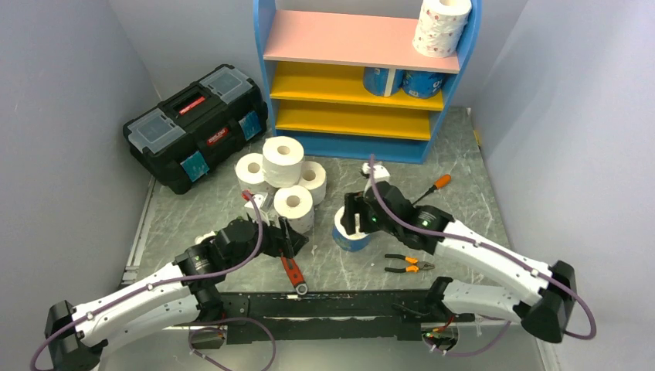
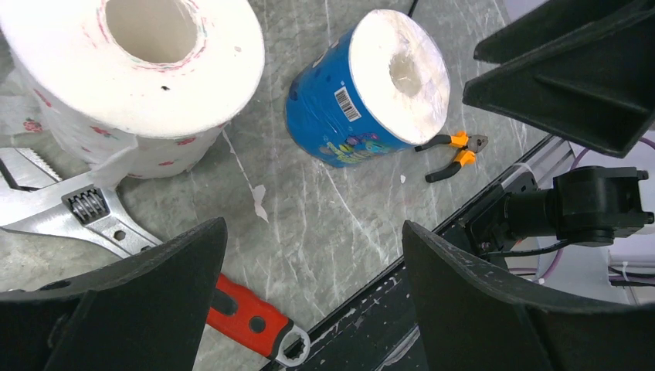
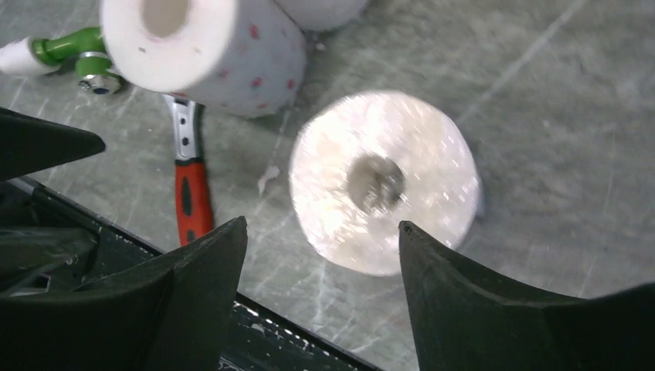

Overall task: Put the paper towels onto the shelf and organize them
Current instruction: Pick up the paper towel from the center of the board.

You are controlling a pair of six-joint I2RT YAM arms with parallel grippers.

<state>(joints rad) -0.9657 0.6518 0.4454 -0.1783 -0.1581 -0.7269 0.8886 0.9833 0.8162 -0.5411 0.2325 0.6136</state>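
The right claw (image 3: pixel 320 224) hangs released over the blue-wrapped roll (image 2: pixel 367 89), which stands on the desk (image 1: pixel 463 185) in front of the shelf (image 1: pixel 340 37). Its jaws are spread above the roll and not gripping it. The left claw (image 2: pixel 313 226) is released and empty by the wrench (image 2: pixel 93 212). The step in hand looks like a pick-up. Next, the right claw needs to drop, clench on the roll and carry it to the shelved blue rolls (image 1: pixel 402 81).

Left hand (image 1: pixel 284 241) raised, fingers spread; right hand (image 1: pixel 354 218) angled down, fingers spread.
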